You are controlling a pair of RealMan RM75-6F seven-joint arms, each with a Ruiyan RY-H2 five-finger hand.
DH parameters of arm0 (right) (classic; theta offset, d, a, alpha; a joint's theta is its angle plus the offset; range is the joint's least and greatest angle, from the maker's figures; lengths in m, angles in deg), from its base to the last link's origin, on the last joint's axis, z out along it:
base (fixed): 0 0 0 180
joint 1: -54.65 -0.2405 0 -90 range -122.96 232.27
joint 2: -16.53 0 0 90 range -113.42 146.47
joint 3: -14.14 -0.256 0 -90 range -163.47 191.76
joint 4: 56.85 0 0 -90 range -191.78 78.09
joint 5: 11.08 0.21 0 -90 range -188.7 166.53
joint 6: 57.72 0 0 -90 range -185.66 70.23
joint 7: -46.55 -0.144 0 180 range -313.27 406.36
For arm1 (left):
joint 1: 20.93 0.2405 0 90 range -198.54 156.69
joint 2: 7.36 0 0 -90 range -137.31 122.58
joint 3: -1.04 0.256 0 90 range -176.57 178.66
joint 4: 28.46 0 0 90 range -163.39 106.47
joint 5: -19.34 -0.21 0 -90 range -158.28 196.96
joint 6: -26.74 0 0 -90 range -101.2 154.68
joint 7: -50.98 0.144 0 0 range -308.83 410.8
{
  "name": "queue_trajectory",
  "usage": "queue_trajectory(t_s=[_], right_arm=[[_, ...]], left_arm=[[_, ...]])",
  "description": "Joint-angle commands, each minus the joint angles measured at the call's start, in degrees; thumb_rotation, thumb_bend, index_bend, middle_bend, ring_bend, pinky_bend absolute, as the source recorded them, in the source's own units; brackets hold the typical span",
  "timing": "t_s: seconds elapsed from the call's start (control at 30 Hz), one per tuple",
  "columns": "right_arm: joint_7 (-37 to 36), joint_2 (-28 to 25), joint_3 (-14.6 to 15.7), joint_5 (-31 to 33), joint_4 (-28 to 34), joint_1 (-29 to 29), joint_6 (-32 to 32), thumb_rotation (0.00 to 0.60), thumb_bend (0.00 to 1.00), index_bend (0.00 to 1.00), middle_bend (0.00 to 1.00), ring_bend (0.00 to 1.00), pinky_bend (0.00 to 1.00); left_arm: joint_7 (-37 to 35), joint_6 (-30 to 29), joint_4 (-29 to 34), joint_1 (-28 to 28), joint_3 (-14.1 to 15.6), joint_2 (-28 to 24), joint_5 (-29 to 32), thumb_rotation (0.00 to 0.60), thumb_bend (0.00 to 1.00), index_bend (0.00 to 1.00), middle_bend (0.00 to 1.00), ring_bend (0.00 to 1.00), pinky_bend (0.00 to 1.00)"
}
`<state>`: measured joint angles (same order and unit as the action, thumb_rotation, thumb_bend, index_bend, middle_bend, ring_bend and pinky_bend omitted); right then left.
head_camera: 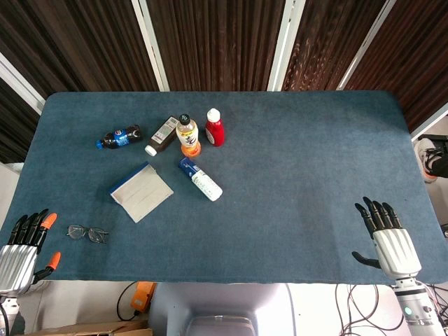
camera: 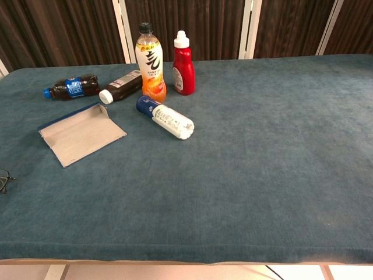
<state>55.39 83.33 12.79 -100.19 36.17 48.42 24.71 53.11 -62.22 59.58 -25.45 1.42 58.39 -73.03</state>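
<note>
Left robot hand (head_camera: 21, 248) sits at the near-left corner of the bench (head_camera: 294, 182), fingers apart, holding nothing. Glasses (head_camera: 87, 232) lie just beside it on the cloth, lenses flat, temples folded; only a sliver shows at the chest view's left edge. Likely light and fragile with thin wire frame: best taken by the bridge or a temple, not the lenses.

Farther back: a cola bottle (head_camera: 119, 136) on its side, and a grey pad (head_camera: 141, 191) with a blue edge lying flat. Then a dark bottle (head_camera: 162, 135) lying down, an orange drink (head_camera: 187, 134) upright, a red bottle (head_camera: 215, 127) upright, and a white bottle (head_camera: 201, 179) with a blue cap lying in front of them.

Right robot hand (head_camera: 387, 238) at the near-right edge, fingers spread, empty, well apart from everything.
</note>
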Motion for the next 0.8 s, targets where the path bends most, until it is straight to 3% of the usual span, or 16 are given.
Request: queue_trajectory(t_s=[0.03,0.27,0.4,0.8], right_arm=[[-0.2,0.1,0.0,-0.3,-0.1,0.0,0.1,0.6,0.14,0.0,0.0,0.0,0.0],[-0.7,0.1,0.3,-0.9,-0.2,0.0,0.3,0.6,0.14,0.0,0.0,0.0,0.0],[-1.1,-0.1,0.8,-1.5,-0.1,-0.1,0.0,0.6,0.14,0.0,0.0,0.0,0.0],[-1.6,-0.7,1.2,-0.6,0.0,-0.9,-2.4,0.6,0.14,0.0,0.0,0.0,0.0]], left_arm=[[0.3,0.4,-0.1,-0.1,0.1,0.2,0.0,0.6,0.35,0.0,0.0,0.0,0.02],[-1.5,3.4,-2.0,-3.2,1.8,2.1,-5.3,0.6,0.35,0.0,0.0,0.0,0.02],[-1.8,8.8,-4.0,-6.7,3.0,4.3,-7.8,0.6,0.39,0.13,0.0,0.0,0.01],[3.9,22.2,-13.5,-15.6,-1.8,14.9,-1.1,0.6,0.4,0.25,0.0,0.0,0.0]])
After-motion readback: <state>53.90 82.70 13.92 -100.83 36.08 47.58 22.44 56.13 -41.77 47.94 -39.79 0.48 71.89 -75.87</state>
